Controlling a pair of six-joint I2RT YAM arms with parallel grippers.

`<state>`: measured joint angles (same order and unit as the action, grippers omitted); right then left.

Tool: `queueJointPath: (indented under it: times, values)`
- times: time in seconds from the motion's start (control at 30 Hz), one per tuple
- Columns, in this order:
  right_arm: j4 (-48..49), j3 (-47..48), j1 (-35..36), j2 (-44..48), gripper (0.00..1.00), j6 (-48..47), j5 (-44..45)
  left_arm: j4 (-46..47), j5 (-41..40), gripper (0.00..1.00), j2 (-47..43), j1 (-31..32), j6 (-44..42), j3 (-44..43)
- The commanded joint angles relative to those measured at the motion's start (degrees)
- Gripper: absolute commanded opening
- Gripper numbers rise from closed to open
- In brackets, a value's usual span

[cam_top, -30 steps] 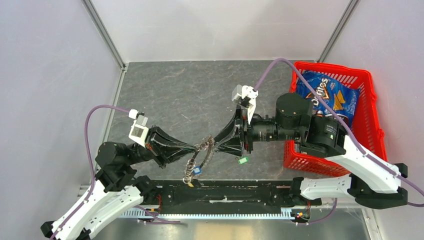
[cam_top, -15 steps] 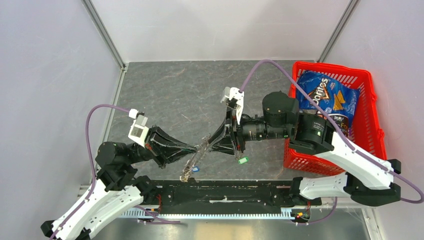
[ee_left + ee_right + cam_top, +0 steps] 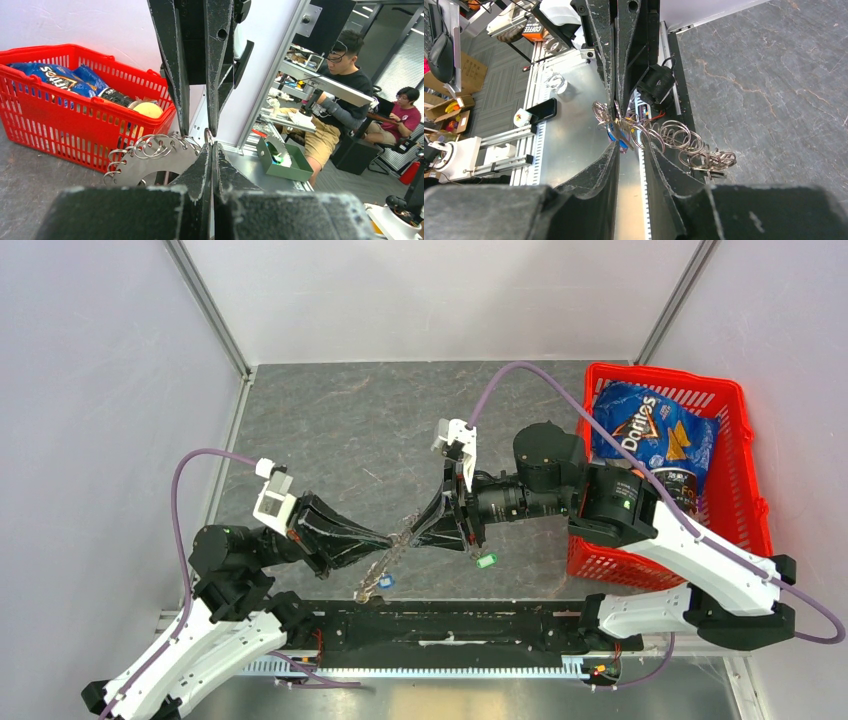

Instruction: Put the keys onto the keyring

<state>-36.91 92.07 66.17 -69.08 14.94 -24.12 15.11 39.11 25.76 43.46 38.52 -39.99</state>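
The keyring is a grey metal disc with a central hole and many split rings on its rim, and it hangs edge-on in the air. My left gripper is shut on its rim, as the left wrist view shows beside the disc. My right gripper faces it tip to tip. Its fingers stand slightly apart around the rings in the right wrist view. A blue-headed key hangs there. The green-headed key lies on the table under the right wrist. The black-headed key hangs at the keyring's near end.
A red basket with a blue Doritos bag stands at the right, and it also shows in the left wrist view. A black rail runs along the table's near edge. White walls stand at the back and left.
My right arm has moved left until its fingertips reach the keyring at the left gripper. The keyring has swung a little to the left. The green key has not moved.
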Motion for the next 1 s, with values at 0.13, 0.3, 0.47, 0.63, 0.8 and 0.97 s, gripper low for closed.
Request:
queueJointPath:
  times: [0.13, 0.3, 0.47, 0.63, 0.8, 0.97]
  values:
    - [3.27, 0.28, 0.1, 0.62, 0.33, -0.31, -0.93, 5.33, -0.26, 0.02, -0.09, -0.13, 2.76, -0.75]
    - [4.42, -0.65, 0.1, 0.96, 0.33, 0.2, -0.96, 5.93, -0.26, 0.02, 0.0, -0.07, 3.2, -0.66]
    - [4.73, -1.06, 0.1, 0.89, 0.33, 0.47, -1.02, 6.33, -0.44, 0.02, -0.23, -0.1, 3.57, -0.45]
    - [5.37, -1.59, 0.07, 0.85, 0.33, 1.14, -1.21, 6.42, -0.69, 0.02, -0.53, -0.13, 3.58, -0.46]
    - [5.88, -2.46, 0.09, 0.68, 0.32, 1.58, -1.13, 6.35, -0.88, 0.02, -0.7, -0.08, 3.58, -0.35]
    - [6.18, -2.77, 0.1, 0.87, 0.32, 1.94, -1.02, 6.42, -1.06, 0.02, -0.89, -0.08, 3.58, -0.35]
